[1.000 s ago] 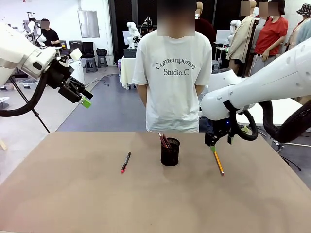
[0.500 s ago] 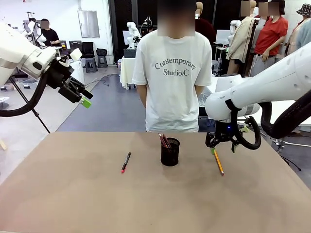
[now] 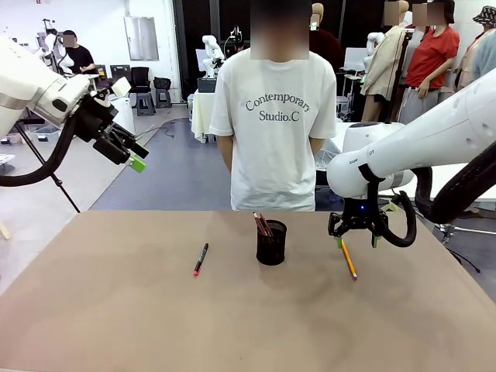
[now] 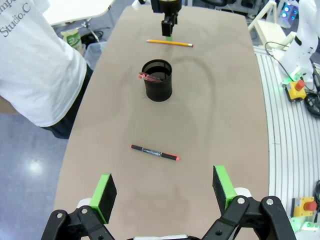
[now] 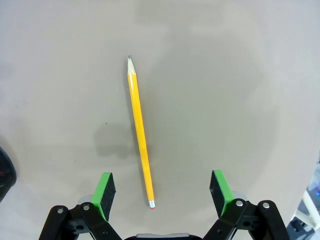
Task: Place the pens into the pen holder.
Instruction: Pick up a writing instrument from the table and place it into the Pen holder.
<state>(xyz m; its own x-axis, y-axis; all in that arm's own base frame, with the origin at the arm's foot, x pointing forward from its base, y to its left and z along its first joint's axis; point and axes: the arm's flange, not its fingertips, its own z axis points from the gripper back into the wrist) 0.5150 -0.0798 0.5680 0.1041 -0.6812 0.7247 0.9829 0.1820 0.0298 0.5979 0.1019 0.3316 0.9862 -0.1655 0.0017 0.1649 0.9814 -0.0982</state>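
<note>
The black mesh pen holder (image 3: 271, 242) stands mid-table with the reddish-brown pens (image 3: 261, 223) leaning inside; both appear again as the holder (image 4: 157, 80) and pens (image 4: 148, 77) in the left wrist view. Left of it lies the black pen with a red tip (image 3: 201, 259), flat on the table (image 4: 155, 152). The yellow pencil (image 3: 348, 259) lies to the right, its length running between the open fingers of my right gripper (image 5: 163, 187), which hovers above its middle. My left gripper (image 3: 133, 155) is raised high at the far left, open and holding nothing (image 4: 165, 190).
A person in a white T-shirt (image 3: 275, 116) stands at the far edge, hands behind the back. The brown table (image 3: 155, 318) has free surface in front of the holder and pens.
My right gripper has turned about its wrist over the pencil's middle and come down slightly. The left arm and all pens stayed still.
</note>
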